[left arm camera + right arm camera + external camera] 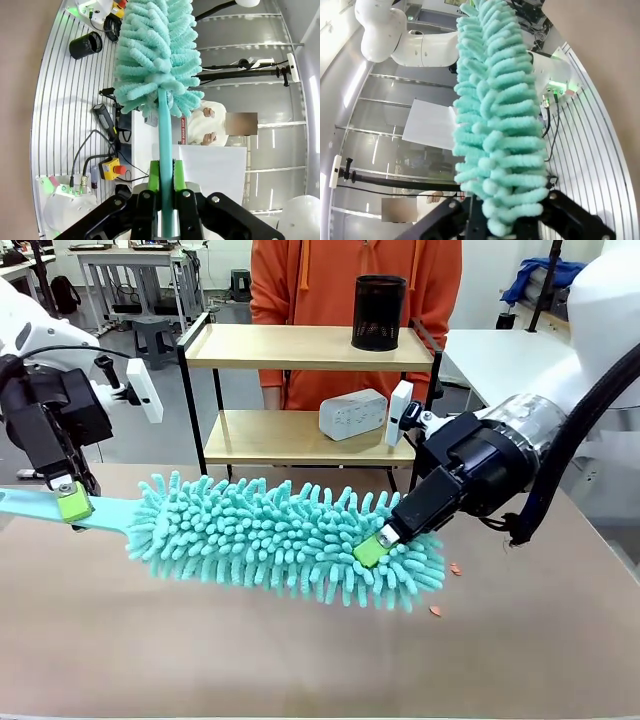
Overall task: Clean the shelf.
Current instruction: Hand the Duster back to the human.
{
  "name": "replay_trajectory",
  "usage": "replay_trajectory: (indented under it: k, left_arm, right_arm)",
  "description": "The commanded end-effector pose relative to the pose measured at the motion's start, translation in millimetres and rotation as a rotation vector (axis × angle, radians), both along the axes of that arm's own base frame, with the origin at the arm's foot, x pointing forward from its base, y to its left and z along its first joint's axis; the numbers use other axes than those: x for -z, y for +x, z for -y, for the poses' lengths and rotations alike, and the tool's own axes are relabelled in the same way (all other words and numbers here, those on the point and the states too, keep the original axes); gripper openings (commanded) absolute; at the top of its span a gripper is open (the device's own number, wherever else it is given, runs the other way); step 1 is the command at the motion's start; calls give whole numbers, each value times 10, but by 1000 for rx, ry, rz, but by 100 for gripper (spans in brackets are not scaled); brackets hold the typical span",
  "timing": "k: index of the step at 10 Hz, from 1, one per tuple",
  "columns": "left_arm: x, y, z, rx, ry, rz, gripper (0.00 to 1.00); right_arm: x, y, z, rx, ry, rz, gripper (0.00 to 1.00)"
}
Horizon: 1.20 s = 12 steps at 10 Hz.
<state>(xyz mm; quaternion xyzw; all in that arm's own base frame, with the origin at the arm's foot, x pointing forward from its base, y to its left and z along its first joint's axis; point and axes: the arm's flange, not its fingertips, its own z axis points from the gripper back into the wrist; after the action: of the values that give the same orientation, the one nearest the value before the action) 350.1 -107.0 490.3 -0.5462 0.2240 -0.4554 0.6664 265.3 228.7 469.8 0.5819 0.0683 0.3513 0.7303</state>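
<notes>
Two arms hold one teal microfibre duster [285,540] level above the brown table [300,660], in front of the shelf [300,390]. The left gripper [72,502] is clamped on the duster's flat teal handle [30,504] at picture left of the front view; in the left wrist view the green pads [154,176] press the handle [165,150] from both sides, with the fluffy head [157,50] beyond them. The right gripper [372,548] is closed on the far end of the duster head, its green pad sunk among the tufts; in the right wrist view the tufts [497,120] rise from between the black fingers [570,215].

The shelf stands at the far edge of the table, behind the duster and apart from it, with light wooden boards in a thin black frame. A black mesh cup [379,312] stands upright at the right on the top board; a white block-shaped object [352,414] lies on the lower board. A person in an orange hooded top [350,280] stands directly behind the shelf. A few small reddish bits [455,569] lie on the table just right of the duster's tip
</notes>
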Motion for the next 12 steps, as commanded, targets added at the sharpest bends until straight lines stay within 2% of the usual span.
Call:
replay_trajectory:
  k: [1, 2, 3, 5, 6, 7, 8, 9, 10, 11, 12]
  left_arm:
    - [-52, -2, 5, -25, -2, -5, 38]
    - [-76, 1, -22, -27, -7, 6, 70]
    - [-111, 21, -57, -64, -36, 10, 96]
    - [-138, 106, -220, -174, -58, 30, 100]
    - [-91, 222, -401, -318, -42, 48, 100]
    - [-13, 339, -613, -430, -54, 15, 100]
    - [67, 438, -854, -685, 18, 40, 100]
    - [109, 491, -1097, -865, 12, 31, 100]
    - [90, 507, -1389, -1097, -107, 15, 100]
    - [48, 484, -1683, -1318, -268, 42, 100]
    - [55, 438, -1922, -1436, -365, 31, 100]
  right_arm:
    - [-30, 52, -11, -25, -16, 2, 0]
    - [-30, 64, 4, -24, -14, 0, 0]
    - [-35, 76, 33, -22, -9, -1, 0]
    - [-42, 89, 118, -12, 3, -4, 0]
    - [-44, 92, 182, -7, 11, -8, 0]
    - [-54, 85, 239, -23, 21, -18, 0]
    - [-68, 76, 301, -50, 35, -42, 0]
    - [-90, 82, 389, -57, 38, -58, 0]
    - [-146, 78, 533, -68, 47, -76, 0]
    - [-213, 67, 705, -43, 38, -67, 0]
    - [-298, 25, 892, -43, 78, -61, 0]
